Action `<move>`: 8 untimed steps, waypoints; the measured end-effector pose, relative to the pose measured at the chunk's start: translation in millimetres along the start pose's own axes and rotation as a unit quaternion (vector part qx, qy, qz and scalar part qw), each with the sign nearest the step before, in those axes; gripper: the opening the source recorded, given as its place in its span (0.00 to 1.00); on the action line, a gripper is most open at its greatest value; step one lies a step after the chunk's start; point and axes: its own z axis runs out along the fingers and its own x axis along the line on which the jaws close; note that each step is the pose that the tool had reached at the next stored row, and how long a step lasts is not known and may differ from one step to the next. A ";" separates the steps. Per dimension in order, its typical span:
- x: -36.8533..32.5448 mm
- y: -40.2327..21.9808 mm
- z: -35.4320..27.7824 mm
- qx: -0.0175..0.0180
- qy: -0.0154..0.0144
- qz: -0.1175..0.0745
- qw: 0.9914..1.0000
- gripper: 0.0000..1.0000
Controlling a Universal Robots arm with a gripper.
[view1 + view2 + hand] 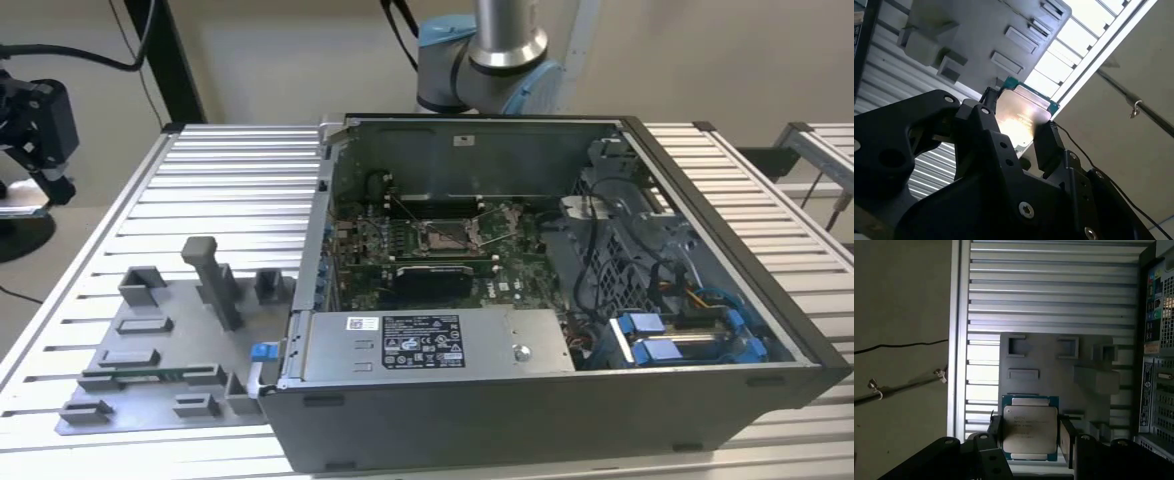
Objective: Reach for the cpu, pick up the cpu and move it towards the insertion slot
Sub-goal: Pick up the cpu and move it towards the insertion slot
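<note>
The cpu [1030,432], a thin square chip with a silvery top and a green rim, is clamped between my gripper's [1030,436] two black fingers [1066,439]. It hangs high above the grey plastic tray [1054,375]. In the second wrist view the cpu [1021,112] glints between the same fingers [1046,145], with my gripper [1014,125] shut on it. The insertion slot [447,238], a square socket with a shiny metal frame, lies on the motherboard inside the open computer case [694,330]. It is far to the exterior view's right of the arm's black wrist assembly [34,130].
The grey tray [147,400] with upright blocks lies on the slatted table [214,190] at the exterior view's left of the case. A power supply [427,345] fills the case's near side and blue-clipped cables [667,345] its right. The arm base [487,60] stands behind the case.
</note>
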 end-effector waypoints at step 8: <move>-17.6 -0.2 -0.1 0.000 0.000 0.000 1.000 0.00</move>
